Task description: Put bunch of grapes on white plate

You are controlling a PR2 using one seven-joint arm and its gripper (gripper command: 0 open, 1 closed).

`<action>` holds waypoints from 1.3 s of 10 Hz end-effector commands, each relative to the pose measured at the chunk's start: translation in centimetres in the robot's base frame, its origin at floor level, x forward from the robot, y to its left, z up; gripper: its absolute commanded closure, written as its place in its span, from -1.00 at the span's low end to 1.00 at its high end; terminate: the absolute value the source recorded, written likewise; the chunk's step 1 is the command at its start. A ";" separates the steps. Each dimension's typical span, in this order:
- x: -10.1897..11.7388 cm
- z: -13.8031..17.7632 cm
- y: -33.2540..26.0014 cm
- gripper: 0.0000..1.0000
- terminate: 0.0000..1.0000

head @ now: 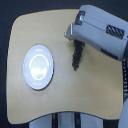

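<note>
A round white plate (38, 67) lies on the wooden table at the exterior view's left. The bunch of grapes (76, 56), dark and tapering, lies on the tabletop, partly under the grey arm, at the exterior view's right of the plate. The gripper (76, 43) sits at the bunch's top end, mostly hidden by the arm's bulky grey housing (97, 31). The fingers do not yet hold the bunch's upper end, though the jaws themselves do not show clearly.
The light wooden table (60, 97) has rounded corners, with its front edge low in the view. Dark floor surrounds it. A black cable (124, 75) runs down at the exterior view's right edge. Part of the robot base (65, 120) shows below.
</note>
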 end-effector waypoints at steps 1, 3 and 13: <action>-1.7 -2.3 -1.0 -1.00 -1.00; -2.6 -3.8 -1.0 -1.00 -1.00; -0.9 -4.0 -2.3 1.00 -1.00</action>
